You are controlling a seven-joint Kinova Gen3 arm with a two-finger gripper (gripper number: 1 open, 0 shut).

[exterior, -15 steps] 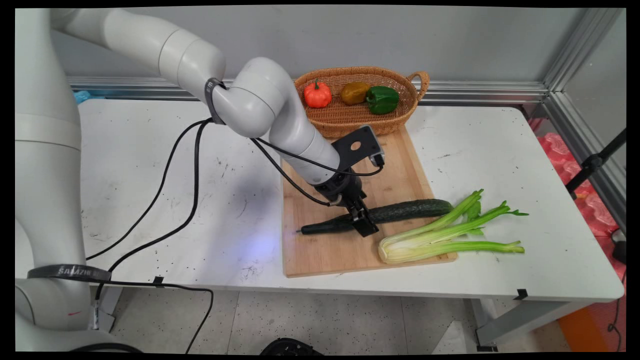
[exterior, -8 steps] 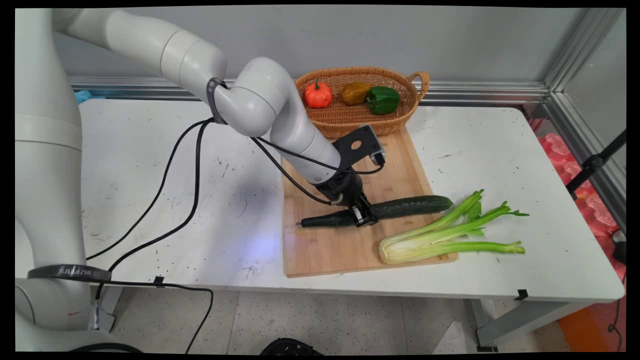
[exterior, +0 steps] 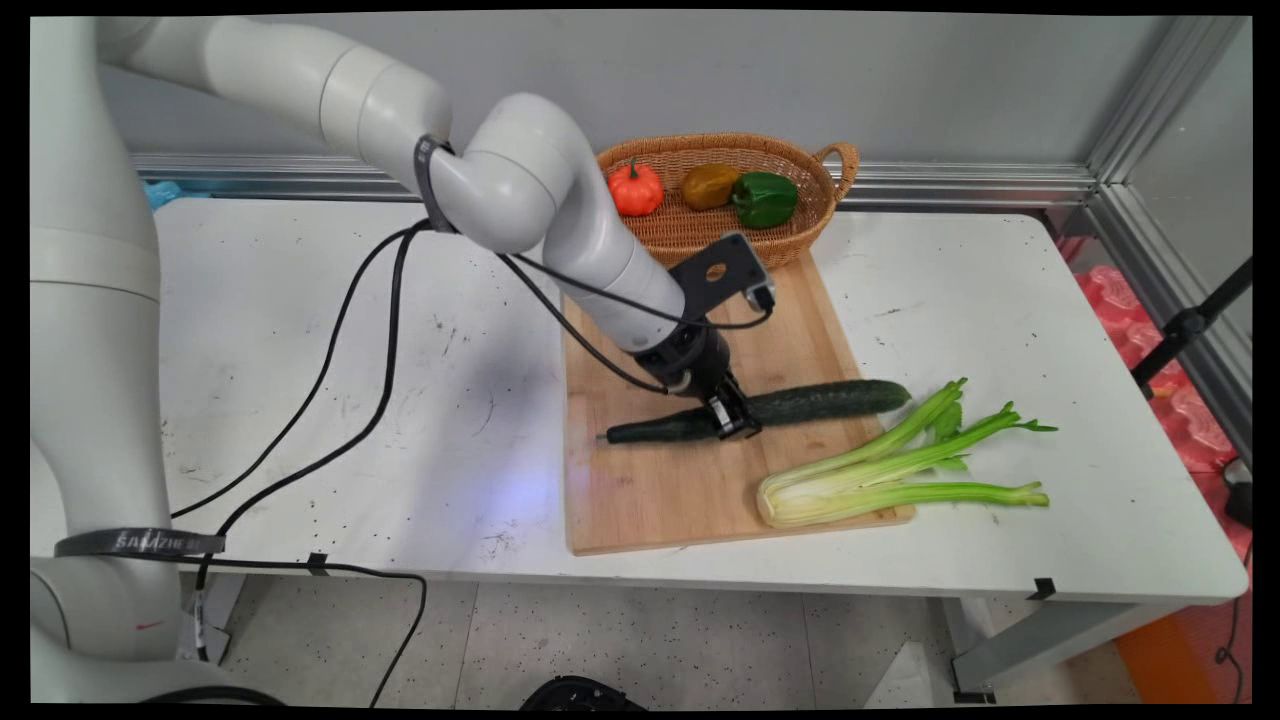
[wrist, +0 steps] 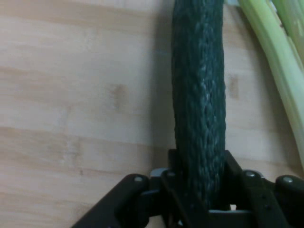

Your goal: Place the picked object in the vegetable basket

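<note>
Now that end effector [exterior: 733,418] clamps, cucumber [exterior: 800,404] is held.

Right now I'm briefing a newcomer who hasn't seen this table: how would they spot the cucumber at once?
Find the wooden cutting board in front of the wicker basket. Across its middle lies the cucumber, with the black pincer shut on it. It is long, dark green and bumpy, unlike the pale celery beside it.
</note>
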